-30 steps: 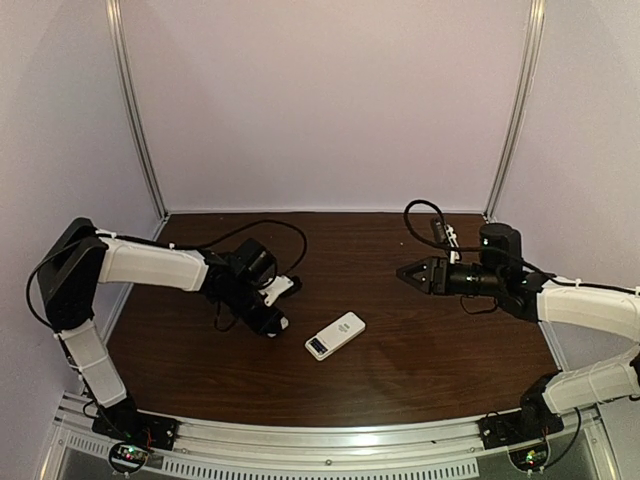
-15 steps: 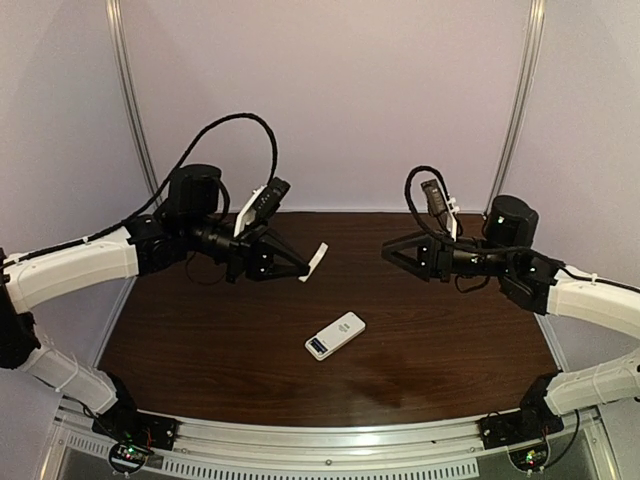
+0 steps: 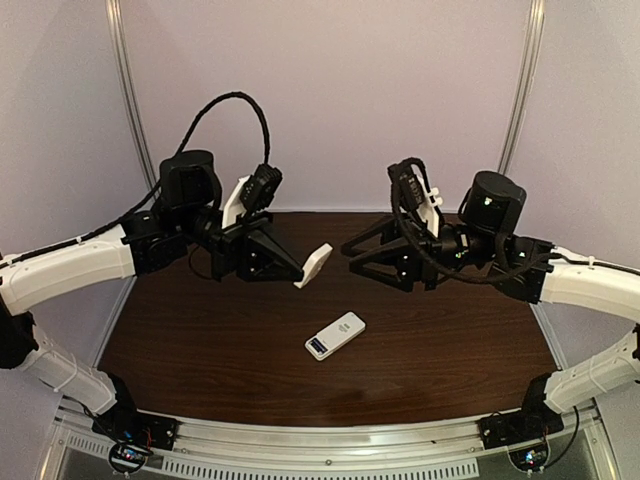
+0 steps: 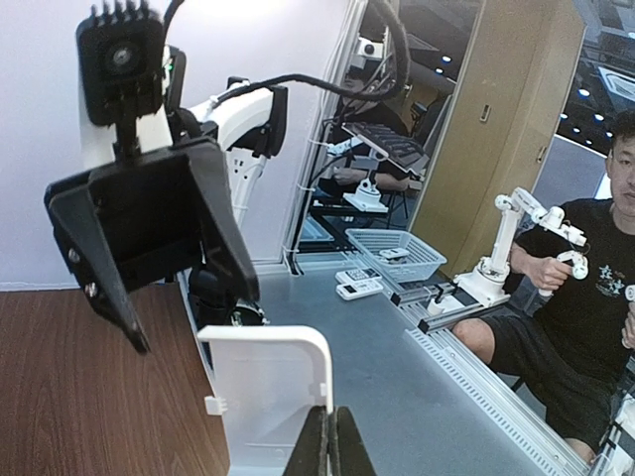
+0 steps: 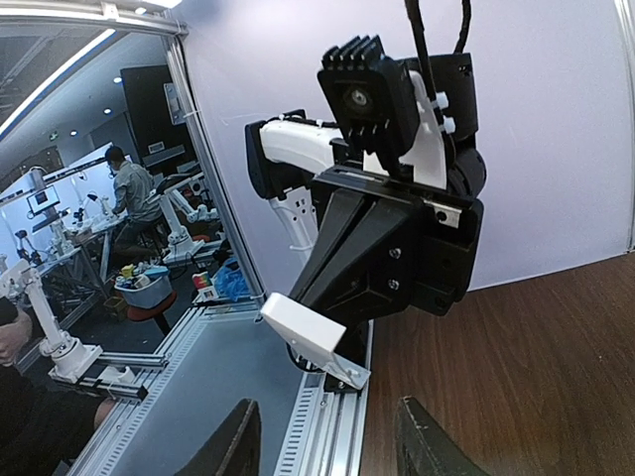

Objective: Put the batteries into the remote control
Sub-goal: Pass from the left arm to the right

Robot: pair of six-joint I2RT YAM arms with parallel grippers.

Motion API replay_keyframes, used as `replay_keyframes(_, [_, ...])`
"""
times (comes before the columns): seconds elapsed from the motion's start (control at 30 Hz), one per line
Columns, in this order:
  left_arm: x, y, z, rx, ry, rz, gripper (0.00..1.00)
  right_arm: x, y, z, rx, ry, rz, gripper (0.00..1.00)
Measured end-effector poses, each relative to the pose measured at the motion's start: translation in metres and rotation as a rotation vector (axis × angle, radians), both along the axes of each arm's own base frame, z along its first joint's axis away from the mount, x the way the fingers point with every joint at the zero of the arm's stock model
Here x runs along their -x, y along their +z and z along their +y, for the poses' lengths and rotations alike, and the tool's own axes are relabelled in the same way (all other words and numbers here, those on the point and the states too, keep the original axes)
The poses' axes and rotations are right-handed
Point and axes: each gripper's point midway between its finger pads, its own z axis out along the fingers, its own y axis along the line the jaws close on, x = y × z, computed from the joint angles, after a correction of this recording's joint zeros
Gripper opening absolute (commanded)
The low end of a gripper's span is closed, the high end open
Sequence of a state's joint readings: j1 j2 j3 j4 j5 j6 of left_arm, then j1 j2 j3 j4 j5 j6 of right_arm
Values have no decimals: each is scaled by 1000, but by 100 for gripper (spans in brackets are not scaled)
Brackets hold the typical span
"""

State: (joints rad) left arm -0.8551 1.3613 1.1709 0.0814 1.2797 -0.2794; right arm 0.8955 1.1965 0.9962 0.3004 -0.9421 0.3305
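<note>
White plastic: your left gripper (image 3: 298,274) is pinched closed on the plain cover (image 3: 314,264), which hangs in the air above the dark wooden table (image 3: 450,350). Your right gripper (image 3: 350,258) faces it from near by, fingers spread wide and holding nothing. The remote (image 3: 335,335) lies flat on the table below and between them, its dark end nearer the arm bases.

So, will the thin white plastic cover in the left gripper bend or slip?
Probably stiff: the thin white plastic cover juts out flat, pinched at one end only. Likely light, being thin. Smooth, so it may pivot in the left gripper.
</note>
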Motion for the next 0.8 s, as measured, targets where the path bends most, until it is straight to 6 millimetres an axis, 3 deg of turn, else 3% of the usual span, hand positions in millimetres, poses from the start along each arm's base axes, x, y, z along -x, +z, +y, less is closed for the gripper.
replay_keyframes(0.23, [12,11,1,34,-54,-3,0,13,-20,22,65,64,-12,44])
replay_keyframes(0.57, [21,18,1,57,-92,-3,0,31,0,29,35,101,-98,34])
replay_keyframes(0.8, [25,19,2,66,-115,-5,0,41,2,33,42,113,-121,23])
